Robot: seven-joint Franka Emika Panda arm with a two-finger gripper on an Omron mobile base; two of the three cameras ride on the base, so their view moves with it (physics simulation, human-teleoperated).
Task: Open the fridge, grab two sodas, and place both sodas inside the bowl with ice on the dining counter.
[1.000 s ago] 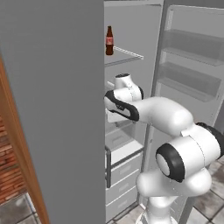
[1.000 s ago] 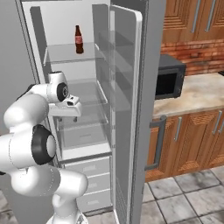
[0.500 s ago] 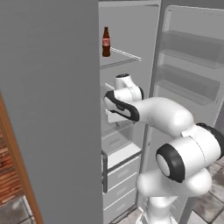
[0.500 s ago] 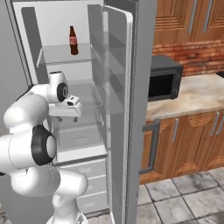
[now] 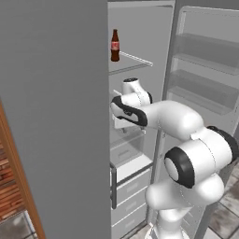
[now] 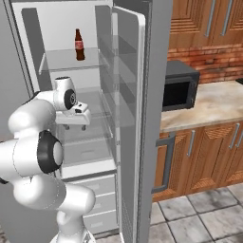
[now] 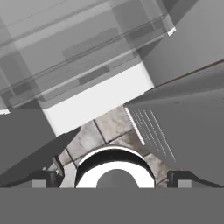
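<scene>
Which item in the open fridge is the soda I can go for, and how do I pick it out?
Look inside the open fridge, at the upper glass shelf above the robot's hand. Standing upright there is a slim dark-brown cola bottle with a red label. It is the one dark, coloured thing against the white interior, and nothing else visible stands on that shelf.

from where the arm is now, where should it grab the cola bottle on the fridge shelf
Grip the cola bottle around its labelled body, coming level from the fridge's open front. It stands upright and alone on the glass shelf, above the open gripper.
</scene>
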